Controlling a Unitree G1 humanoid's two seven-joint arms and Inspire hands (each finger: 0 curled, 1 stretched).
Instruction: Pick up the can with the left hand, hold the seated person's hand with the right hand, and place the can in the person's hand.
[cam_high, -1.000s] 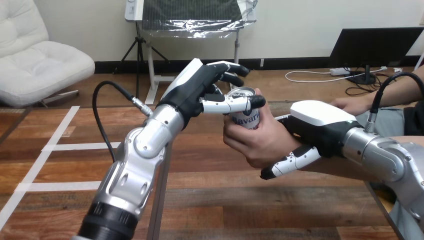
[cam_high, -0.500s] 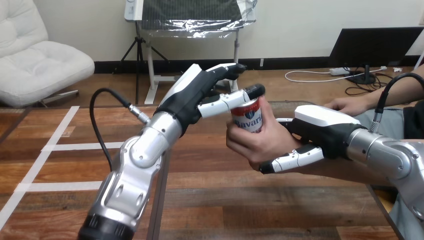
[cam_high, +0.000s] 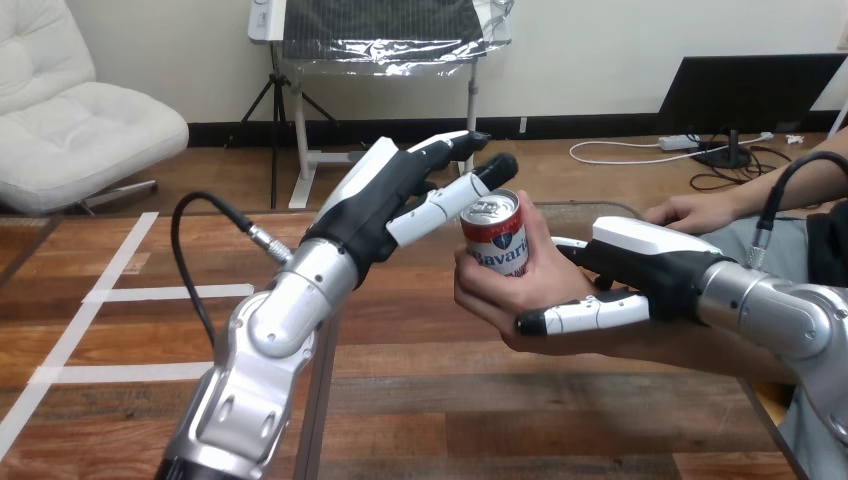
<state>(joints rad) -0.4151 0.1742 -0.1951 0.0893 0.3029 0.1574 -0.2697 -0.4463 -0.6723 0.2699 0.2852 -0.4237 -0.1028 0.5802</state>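
The red-and-white can (cam_high: 494, 238) stands upright in the person's hand (cam_high: 510, 292) at mid-view, above the table. My left hand (cam_high: 385, 195) hovers just left of the can's top, open with straight fingers, its fingertips close to the rim but apart from it. My right hand (cam_high: 645, 258) comes in from the right and grips the person's hand from behind. Its thumb (cam_high: 580, 316) lies across the front at the base of the person's hand, and its fingers curl round the far side.
The wooden table (cam_high: 450, 400) stretches below both arms. The person's other hand (cam_high: 690, 212) rests at the right, beyond my right arm. My left arm's cable (cam_high: 200, 240) loops out to the left.
My left hand has let go of the can: its thumb and fingers have straightened and drawn back to the left. The can stays in the person's hand, which my right hand still holds.
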